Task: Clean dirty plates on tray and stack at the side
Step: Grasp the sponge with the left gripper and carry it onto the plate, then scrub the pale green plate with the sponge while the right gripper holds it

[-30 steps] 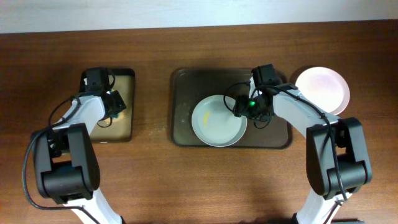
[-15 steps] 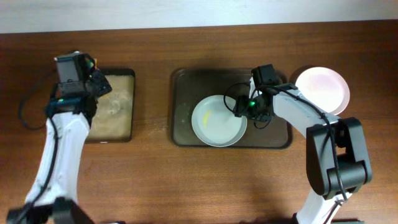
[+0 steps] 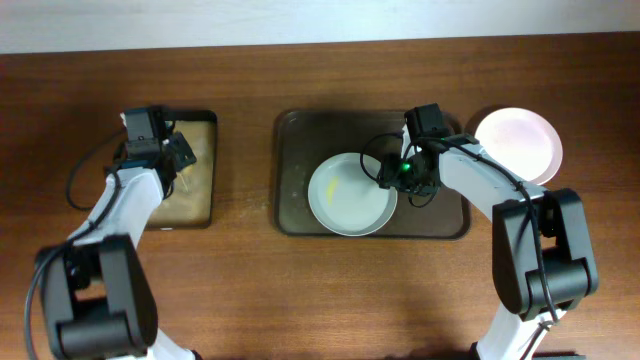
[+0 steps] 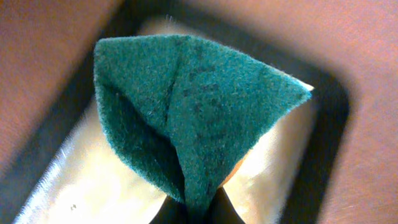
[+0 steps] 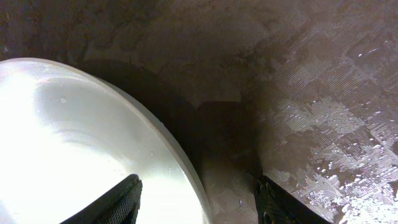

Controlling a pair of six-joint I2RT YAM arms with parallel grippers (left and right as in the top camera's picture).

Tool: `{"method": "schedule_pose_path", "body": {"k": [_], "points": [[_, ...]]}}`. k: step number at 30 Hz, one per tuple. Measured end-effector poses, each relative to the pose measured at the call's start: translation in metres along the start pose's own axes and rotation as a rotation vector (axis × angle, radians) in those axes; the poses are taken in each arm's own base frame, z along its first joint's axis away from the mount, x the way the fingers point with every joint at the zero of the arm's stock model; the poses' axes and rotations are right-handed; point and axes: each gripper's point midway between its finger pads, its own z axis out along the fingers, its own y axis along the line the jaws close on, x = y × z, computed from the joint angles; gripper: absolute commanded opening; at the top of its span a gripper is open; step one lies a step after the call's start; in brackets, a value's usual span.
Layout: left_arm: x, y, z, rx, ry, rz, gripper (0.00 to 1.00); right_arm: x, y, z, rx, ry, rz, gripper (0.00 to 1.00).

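A white plate with a faint yellow smear lies on the large dark tray. My right gripper is open, its fingers on either side of this plate's right rim. In the right wrist view one finger is over the plate and the other over the wet tray floor, with the gripper astride the rim. My left gripper is shut on a folded green scouring pad, pinched at its lower end between the jaws. A second white plate lies on the table right of the tray.
A smaller black tray with tan lining stands at the left, below my left gripper; its lining shows in part of the left wrist view. The table's far edge meets a pale wall at the top.
My left arm swung up and to the left, then came back over the small tray's upper part with the pad. The right arm and the plate have not moved.
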Motion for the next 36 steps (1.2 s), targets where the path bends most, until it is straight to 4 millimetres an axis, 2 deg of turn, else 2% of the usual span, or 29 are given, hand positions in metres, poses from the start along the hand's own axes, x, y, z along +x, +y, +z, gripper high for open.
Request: {"method": "schedule_pose_path", "body": {"k": [2, 4, 6, 7, 9, 11, 12, 13, 14, 15, 16, 17, 18, 19, 22, 24, 25, 26, 30, 32, 33, 34, 35, 36], "points": [[-0.027, -0.006, -0.022, 0.029, -0.097, 0.009, 0.0, 0.0, 0.0, 0.0, 0.0, 0.0, 0.0, 0.6], [-0.066, -0.012, -0.065, 0.069, -0.239, 0.011, 0.0, 0.0, 0.0, 0.0, 0.0, 0.0, 0.0, 0.6], [-0.081, -0.014, -0.085, 0.084, -0.295, 0.01, 0.0, 0.0, 0.0, 0.0, 0.001, -0.001, 0.0, 0.6], [-0.083, -0.014, -0.087, 0.087, -0.306, 0.01, 0.0, 0.0, 0.0, 0.0, 0.001, 0.0, 0.0, 0.6], [-0.072, -0.014, -0.066, 0.075, -0.267, 0.018, 0.0, 0.0, 0.0, 0.0, 0.002, 0.0, 0.0, 0.6], [-0.034, -0.007, -0.017, 0.031, -0.139, 0.036, 0.0, 0.0, 0.0, 0.0, 0.002, 0.0, 0.0, 0.6], [-0.012, -0.002, 0.001, 0.01, -0.076, 0.045, 0.0, 0.0, 0.0, 0.0, 0.002, 0.001, 0.001, 0.6], [0.006, 0.003, 0.012, -0.006, -0.027, 0.054, 0.0, 0.0, 0.0, 0.0, 0.002, 0.001, 0.001, 0.6], [0.016, 0.006, 0.015, -0.014, -0.004, 0.058, 0.0, 0.0, 0.0, 0.0, 0.002, 0.0, 0.001, 0.6], [0.011, 0.005, 0.012, -0.01, -0.019, 0.056, 0.0, 0.0, 0.0, 0.0, 0.002, 0.0, 0.0, 0.6], [0.002, 0.002, 0.004, 0.0, -0.05, 0.051, 0.0, 0.0, 0.0, 0.0, 0.002, 0.0, 0.001, 0.6], [-0.014, -0.001, -0.013, 0.018, -0.1, 0.044, 0.0, 0.0, 0.0, 0.0, 0.002, -0.001, 0.001, 0.6], [-0.035, -0.007, -0.04, 0.059, -0.173, 0.035, 0.0, 0.0, 0.0, 0.0, 0.002, -0.001, 0.0, 0.6], [-0.046, -0.013, -0.057, 0.093, -0.209, 0.033, 0.0, 0.0, 0.0, 0.0, 0.002, -0.002, 0.0, 0.6], [-0.063, -0.049, -0.112, 0.299, -0.278, 0.051, 0.0, -0.001, 0.0, 0.0, 0.001, -0.003, -0.001, 0.61], [-0.06, -0.074, -0.133, 0.419, -0.26, 0.048, 0.0, -0.001, 0.0, 0.0, 0.001, -0.003, 0.001, 0.6], [-0.047, -0.089, -0.137, 0.472, -0.206, 0.042, 0.0, -0.001, 0.0, 0.0, 0.001, -0.003, 0.0, 0.6], [-0.024, -0.106, -0.137, 0.521, -0.113, 0.038, 0.0, -0.001, 0.0, 0.0, 0.001, -0.003, 0.0, 0.6], [0.046, -0.162, -0.13, 0.612, 0.109, 0.107, 0.0, -0.001, 0.0, 0.0, 0.001, -0.003, 0.0, 0.6], [0.086, -0.192, -0.124, 0.649, 0.208, 0.174, 0.0, 0.0, 0.0, 0.0, 0.002, -0.001, 0.0, 0.42], [0.099, -0.2, -0.122, 0.656, 0.236, 0.194, 0.0, 0.001, -0.001, 0.0, 0.003, 0.002, 0.0, 0.38], [0.116, -0.213, -0.12, 0.67, 0.268, 0.223, 0.0, 0.006, -0.003, 0.001, 0.012, 0.025, 0.006, 0.37], [0.143, -0.231, -0.115, 0.691, 0.315, 0.269, 0.0, 0.009, -0.004, 0.001, 0.017, 0.037, 0.012, 0.35], [0.159, -0.24, -0.112, 0.699, 0.346, 0.291, 0.0, 0.012, -0.006, 0.001, 0.021, 0.05, 0.016, 0.32]]}}
